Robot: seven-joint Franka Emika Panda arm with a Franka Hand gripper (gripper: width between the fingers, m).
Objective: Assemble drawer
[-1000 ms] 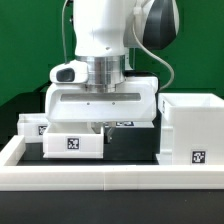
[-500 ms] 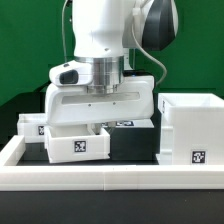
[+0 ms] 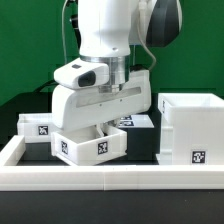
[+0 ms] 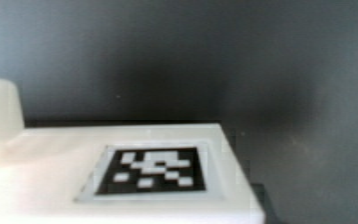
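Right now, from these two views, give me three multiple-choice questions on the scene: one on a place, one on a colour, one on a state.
1. In the exterior view, the tall housing stands:
A) at the left
B) at the right
C) in the middle

2. The backdrop is:
A) red
B) grey
C) green

3. The small box held by the gripper is:
A) tilted
B) lying flat
C) slid into a slot

Key:
1 B, it fills the exterior view's right side.
2 C, green shows behind everything.
3 B, it's turned with the gripper but not tipped.
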